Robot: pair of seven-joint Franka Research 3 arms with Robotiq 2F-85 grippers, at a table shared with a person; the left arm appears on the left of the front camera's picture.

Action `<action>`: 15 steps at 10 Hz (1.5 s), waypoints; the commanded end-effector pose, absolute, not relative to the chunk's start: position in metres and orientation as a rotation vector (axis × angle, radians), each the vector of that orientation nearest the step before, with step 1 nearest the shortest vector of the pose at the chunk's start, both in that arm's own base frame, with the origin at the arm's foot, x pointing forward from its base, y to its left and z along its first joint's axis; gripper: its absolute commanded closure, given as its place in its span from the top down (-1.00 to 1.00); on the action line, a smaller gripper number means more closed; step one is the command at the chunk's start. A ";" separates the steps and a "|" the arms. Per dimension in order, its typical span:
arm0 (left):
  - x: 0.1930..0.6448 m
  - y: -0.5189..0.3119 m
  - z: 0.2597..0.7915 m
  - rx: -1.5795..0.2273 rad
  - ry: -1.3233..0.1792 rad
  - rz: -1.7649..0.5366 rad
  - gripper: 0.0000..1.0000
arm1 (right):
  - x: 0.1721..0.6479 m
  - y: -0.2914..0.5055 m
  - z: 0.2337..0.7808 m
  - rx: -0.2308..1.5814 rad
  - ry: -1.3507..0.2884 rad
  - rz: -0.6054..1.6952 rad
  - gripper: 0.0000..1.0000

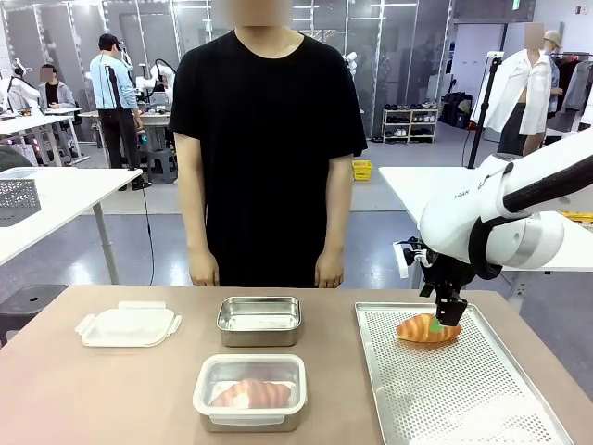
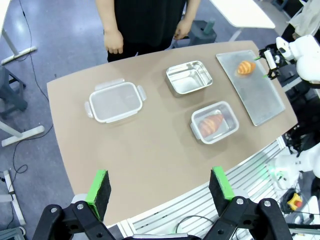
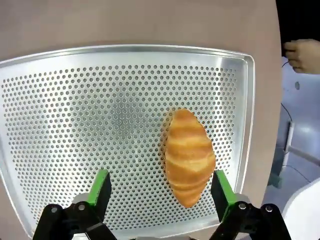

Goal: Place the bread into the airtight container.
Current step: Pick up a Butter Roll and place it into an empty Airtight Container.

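Right pincer (image 1: 448,315) hangs just above the croissant (image 1: 428,329), jaws spread wide and holding nothing. In its own wrist view the right pincer (image 3: 160,176) straddles the croissant (image 3: 188,156) unevenly: the roll sits off-centre, close to one green pad (image 3: 220,187) and well clear of the other. Its long axis points straight away from the wrist, square to the line between the two pads, so a squeeze would fall across the narrow waist, which looks the right way to take it.

That croissant lies on the far part of the perforated tray (image 1: 482,399), at the right end of the worktop (image 1: 102,399). In the front view it lies left to right.

The empty metal box (image 1: 259,320) stands to the left of the tray, at the far middle of the worktop. This is probably where the bread should go. A filled box (image 1: 250,391) with a roll already inside sits just nearer, and a lid (image 1: 128,326) lies farther left.

The left pincer (image 2: 159,175) is also spread wide and empty, high over the near edge and well apart from the bread. The right arm is plainly the nearer one. I judge the next move calls for a small sideways shift to centre the roll, then a short drop.
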State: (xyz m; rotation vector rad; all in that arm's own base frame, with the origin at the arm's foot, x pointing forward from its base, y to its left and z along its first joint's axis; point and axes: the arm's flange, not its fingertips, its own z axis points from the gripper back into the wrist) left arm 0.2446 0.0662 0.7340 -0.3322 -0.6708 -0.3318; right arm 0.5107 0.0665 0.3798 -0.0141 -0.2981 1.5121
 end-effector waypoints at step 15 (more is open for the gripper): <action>0.244 0.067 0.736 -0.329 -0.672 -0.343 1.00 | 0.593 0.055 0.342 -0.021 -0.095 1.491 1.00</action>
